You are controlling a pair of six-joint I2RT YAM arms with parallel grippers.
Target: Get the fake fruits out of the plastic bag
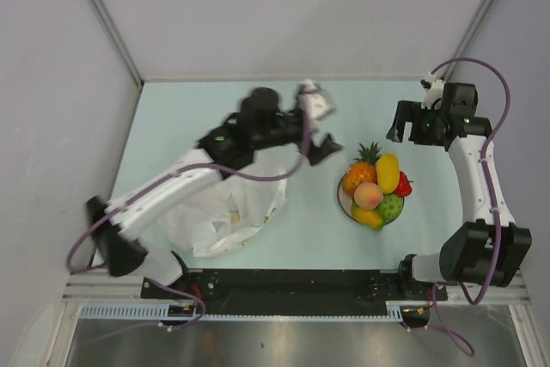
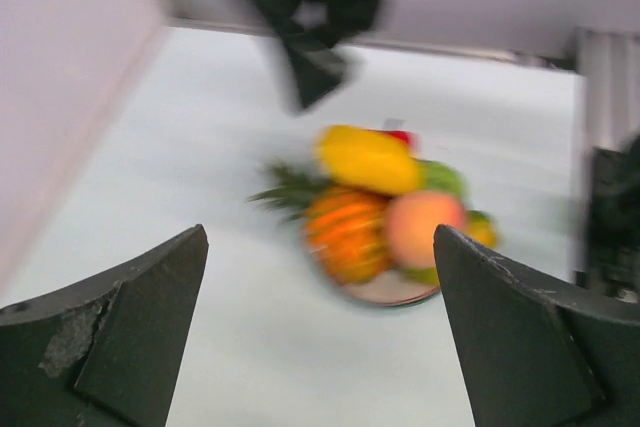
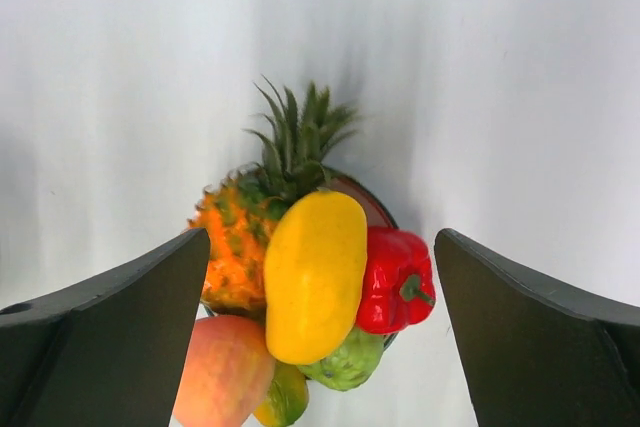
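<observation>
- hovering above the table [image 1: 309,242] in the top view, the left claw [image 1: 320,126] gapes wide and holds nothing. the plastic bag [image 1: 228,212] lies crumpled well behind it, and the fake fruits [image 1: 368,195] sit heaped on a plate [image 1: 342,199] just ahead of its tips.
- the right claw [image 1: 400,126], likewise spread wide and empty, hangs just beyond the far side of the heap, apart from it.
- left wrist view, blurred: the fingers [image 2: 130,337] stand far apart with the plate of fruit showing between them. ahead of the claw, the yellow mango [image 2: 368,159] lies over the orange pineapple [image 2: 345,237] and the peach [image 2: 420,227]. the right claw is a dark smear beyond the pile.
- right wrist view: the dark fingers [image 3: 110,347] frame the heap from either side without touching it, nothing gripped. between and beyond them the mango rests atop the pineapple, a red fruit [image 3: 397,279] at its right, a green lumpy fruit [image 3: 345,362] nearer the claw, the peach nearest the left finger.
</observation>
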